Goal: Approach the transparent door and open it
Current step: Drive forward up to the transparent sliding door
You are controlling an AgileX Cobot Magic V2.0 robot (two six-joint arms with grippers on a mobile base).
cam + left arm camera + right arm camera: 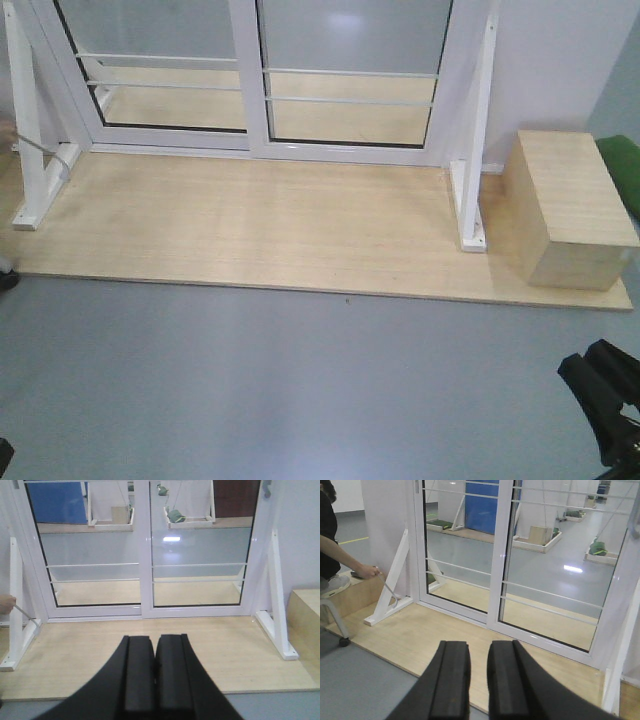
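Both my hands are hanging well short of the transparent door (200, 555), which is standing ahead across a pale wood platform (225, 650). Left hand (155, 677) is sitting pinched shut, empty. Right hand (479, 680) is gaping slightly, empty. Door is showing smooth clear glass, white metal frame, thin paired bars, curved grey handle (267, 487).

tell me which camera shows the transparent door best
The left wrist view: the transparent door is seen head-on, bottom rail and most of its height included. The front-facing view catches only its lower part; the right wrist view sees it at an angle.
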